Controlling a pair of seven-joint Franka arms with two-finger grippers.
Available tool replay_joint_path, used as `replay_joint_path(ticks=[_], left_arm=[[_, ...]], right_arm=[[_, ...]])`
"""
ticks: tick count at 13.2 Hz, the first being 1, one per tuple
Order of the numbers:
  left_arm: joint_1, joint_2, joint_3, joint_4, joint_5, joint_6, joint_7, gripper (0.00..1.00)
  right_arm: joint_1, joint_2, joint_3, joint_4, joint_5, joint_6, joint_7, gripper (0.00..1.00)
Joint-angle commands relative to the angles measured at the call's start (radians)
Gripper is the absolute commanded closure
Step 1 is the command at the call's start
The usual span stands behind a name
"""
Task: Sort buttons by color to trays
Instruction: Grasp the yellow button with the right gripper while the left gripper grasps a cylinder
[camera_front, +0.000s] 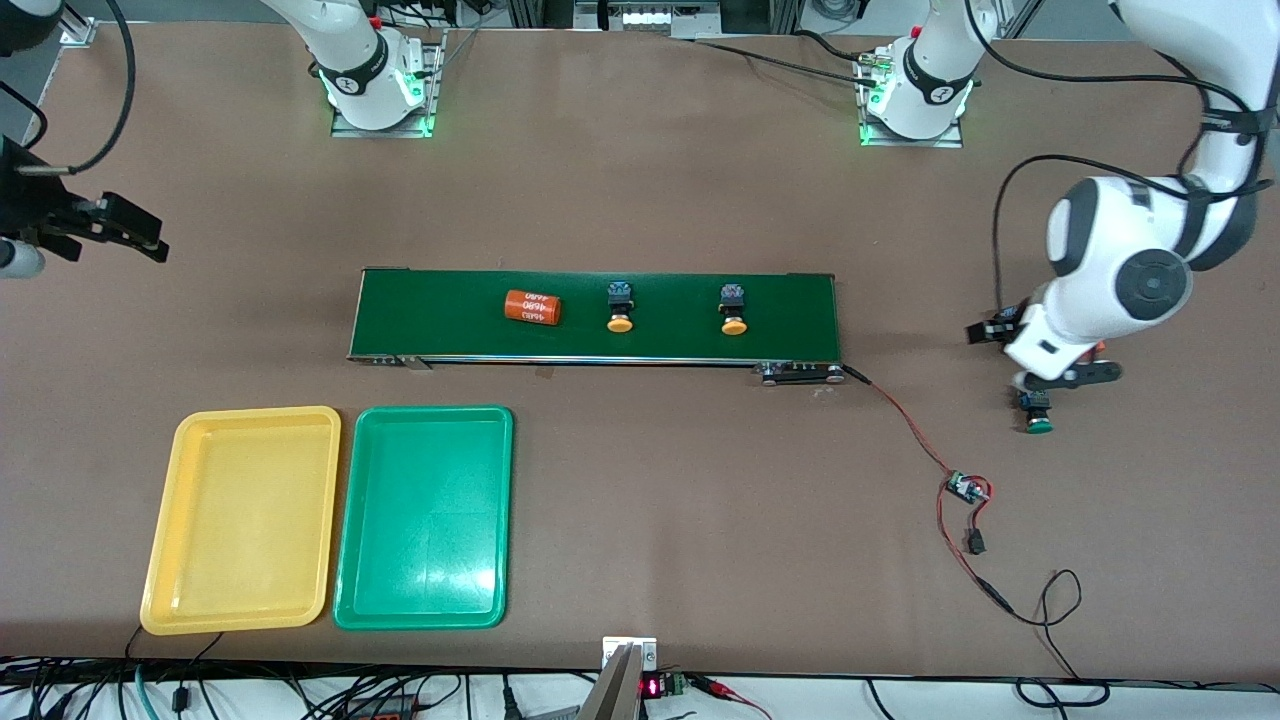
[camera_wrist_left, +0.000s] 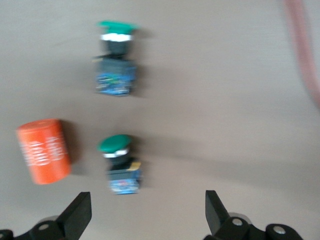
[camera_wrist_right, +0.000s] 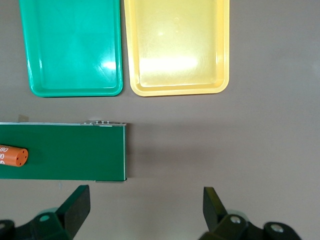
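The left tool (camera_wrist_left: 145, 220) hangs open over two green-capped push buttons (camera_wrist_left: 119, 162) lying on the brown tabletop (camera_front: 640, 520) beside an orange cylinder (camera_wrist_left: 44, 150); its white print is unreadable. Two yellow-capped buttons (camera_front: 620, 305) wait on the dark green belt (camera_front: 450, 310), probably for pickup. The right tool (camera_wrist_right: 145, 215) waits open. The yellow tray (camera_front: 160, 580) and green tray (camera_front: 350, 600) are empty.

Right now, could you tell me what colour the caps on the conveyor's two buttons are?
Yellow-orange caps, clearest in the front view.
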Motion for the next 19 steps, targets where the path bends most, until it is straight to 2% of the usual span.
replay_joint_path(ticks=[1, 3, 6, 8, 10, 11, 12, 15, 16, 19], left_arm=[[-0.003, 0.016, 0.075, -0.014, 0.069, -0.002, 0.028, 0.00], [0.017, 0.031, 0.118, -0.021, 0.073, 0.014, 0.127, 0.00], [0.043, 0.050, 0.201, -0.042, 0.073, 0.201, 0.262, 0.00], [0.057, 0.057, 0.207, -0.083, 0.071, 0.312, 0.274, 0.00], [0.060, 0.065, 0.207, -0.103, 0.069, 0.355, 0.275, 0.00], [0.071, 0.076, 0.209, -0.116, 0.071, 0.384, 0.275, 0.00], [0.073, 0.089, 0.209, -0.120, 0.069, 0.405, 0.275, 0.01], [0.100, 0.139, 0.209, -0.129, 0.071, 0.465, 0.275, 0.08], [0.102, 0.140, 0.209, -0.132, 0.071, 0.467, 0.275, 0.15], [0.100, 0.142, 0.207, -0.137, 0.069, 0.465, 0.269, 0.48]], right_arm=[[0.025, 0.036, 0.002, 0.023, 0.013, 0.011, 0.009, 0.00], [0.055, 0.060, 0.004, 0.025, 0.014, 0.026, 0.010, 0.00], [0.144, 0.079, 0.008, 0.025, 0.013, 0.048, 0.012, 0.00], [0.175, 0.104, 0.008, 0.025, 0.013, 0.082, 0.012, 0.00], [0.229, 0.136, 0.008, 0.025, 0.014, 0.086, 0.015, 0.00], [0.238, 0.156, 0.010, 0.025, 0.046, 0.112, 0.044, 0.00], [0.262, 0.178, 0.008, 0.025, 0.097, 0.125, 0.093, 0.00], [0.353, 0.237, 0.008, 0.020, 0.096, 0.197, 0.182, 0.00], [0.374, 0.263, 0.008, 0.012, 0.096, 0.241, 0.213, 0.00], [0.433, 0.336, 0.010, 0.008, 0.114, 0.364, 0.298, 0.00]])
